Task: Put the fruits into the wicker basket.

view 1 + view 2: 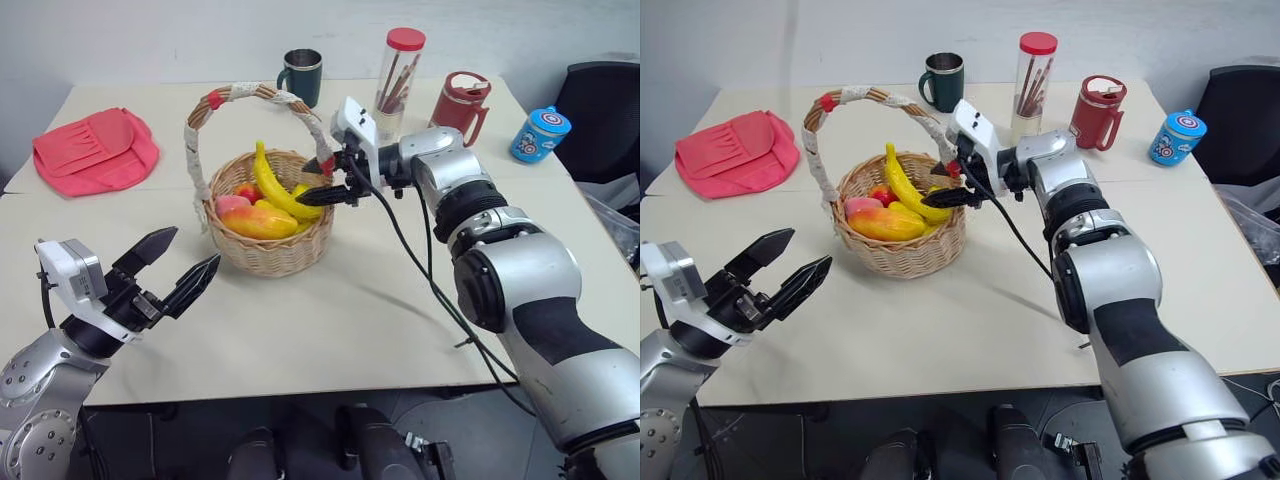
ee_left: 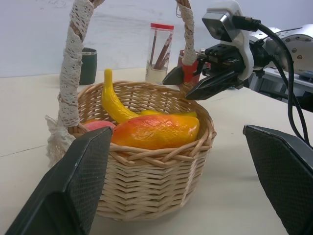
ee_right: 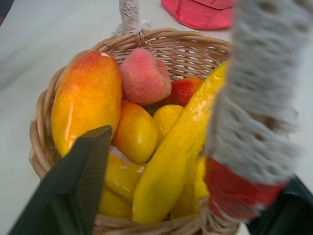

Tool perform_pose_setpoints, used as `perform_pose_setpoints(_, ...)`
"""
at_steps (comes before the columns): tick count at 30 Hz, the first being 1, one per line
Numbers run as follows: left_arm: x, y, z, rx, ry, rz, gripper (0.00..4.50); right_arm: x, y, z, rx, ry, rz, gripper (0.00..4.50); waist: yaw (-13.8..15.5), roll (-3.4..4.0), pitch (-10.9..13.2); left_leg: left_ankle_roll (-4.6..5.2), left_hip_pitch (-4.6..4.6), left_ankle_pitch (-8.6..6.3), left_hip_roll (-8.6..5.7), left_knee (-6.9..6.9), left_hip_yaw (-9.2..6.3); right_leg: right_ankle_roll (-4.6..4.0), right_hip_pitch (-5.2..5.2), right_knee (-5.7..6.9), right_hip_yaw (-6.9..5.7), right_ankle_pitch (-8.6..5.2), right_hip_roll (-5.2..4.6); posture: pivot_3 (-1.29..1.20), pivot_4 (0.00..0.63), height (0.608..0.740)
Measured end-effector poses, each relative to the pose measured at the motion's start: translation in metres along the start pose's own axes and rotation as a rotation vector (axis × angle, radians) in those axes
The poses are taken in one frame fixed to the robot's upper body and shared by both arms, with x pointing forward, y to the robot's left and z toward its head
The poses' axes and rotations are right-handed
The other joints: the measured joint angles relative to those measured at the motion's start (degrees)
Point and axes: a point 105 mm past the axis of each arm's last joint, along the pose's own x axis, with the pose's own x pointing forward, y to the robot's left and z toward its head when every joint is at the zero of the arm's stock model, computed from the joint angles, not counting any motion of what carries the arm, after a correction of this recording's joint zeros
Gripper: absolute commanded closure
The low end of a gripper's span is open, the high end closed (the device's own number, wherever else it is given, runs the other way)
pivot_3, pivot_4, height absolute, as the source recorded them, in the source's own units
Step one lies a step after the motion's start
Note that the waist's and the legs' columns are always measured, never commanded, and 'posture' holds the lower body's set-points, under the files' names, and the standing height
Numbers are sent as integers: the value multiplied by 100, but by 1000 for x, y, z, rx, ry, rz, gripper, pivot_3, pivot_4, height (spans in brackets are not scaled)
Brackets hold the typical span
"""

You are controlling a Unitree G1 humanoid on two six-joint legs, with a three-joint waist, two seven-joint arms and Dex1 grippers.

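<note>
The wicker basket [image 1: 268,250] stands on the pale table [image 1: 350,330], near its middle. All the fruits lie inside it. The banana [image 1: 272,186] leans up against the far rim, its tip rising above the rim. The mango [image 1: 258,221] lies across the front part of the basket, and the peach [image 1: 232,204] rests just behind the mango, on the robot's left side. Some smaller yellow and red fruit pieces [image 3: 165,117] fill the space between them.

The right gripper [image 1: 322,181] hangs at the right side of the basket, just over the rim, pointing to the robot's left. Its two fingers stand on either side of the foot of the handle [image 3: 259,98], where the pale cloth ends in a red tie [image 3: 242,193]. The fingers are partly open; whether they already press on the handle I cannot tell. No fruit is between them. The banana lies just beside this gripper, close under its tips.

The left gripper [image 1: 180,265] hovers in front of the basket, near but not touching it, a little to the left. Its fingers are spread wide apart and hold nothing.
</note>
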Motion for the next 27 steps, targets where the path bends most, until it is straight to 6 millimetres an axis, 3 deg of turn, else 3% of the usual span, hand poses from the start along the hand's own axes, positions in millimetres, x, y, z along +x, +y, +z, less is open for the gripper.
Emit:
perform_pose_setpoints(7,7,-1,6,20,-12,-33,0,-10,0,-7,12,-37,6,4311,3,0,0,0,0,0,-1,0,1,0,0,1,0,0,0,0,150,740)
perform_pose_setpoints(11,14,0,3,1,-15,-69,0,-26,1,-5,3,-72,42,4317,10,0,0,0,0,0,-2,0,1,0,0,2,-1,0,1,0,150,740)
perform_pose_setpoints(15,27,-1,-3,-26,-13,-131,0,-68,4,-10,-18,-161,51,4317,80,-1,0,2,-4,-1,-5,3,-4,4,4,0,-6,2,-2,0,150,740)
perform_pose_setpoints(17,34,-2,-7,-42,-4,-169,0,-101,12,-18,-4,-209,-16,4317,184,-1,0,4,-12,-2,-4,2,-11,5,3,-2,-13,3,-2,0,150,740)
perform_pose_setpoints(22,49,2,-13,-70,11,-234,0,-174,43,-49,86,-212,-358,4317,330,4,3,1,-17,-4,-4,2,-12,6,0,-23,-19,3,2,0,150,740)
perform_pose_setpoints(27,65,-1,-19,-85,29,-332,0,-246,51,-74,135,-152,-832,4317,297,4,3,7,7,-2,-29,4,12,16,5,-7,4,12,6,0,150,740)
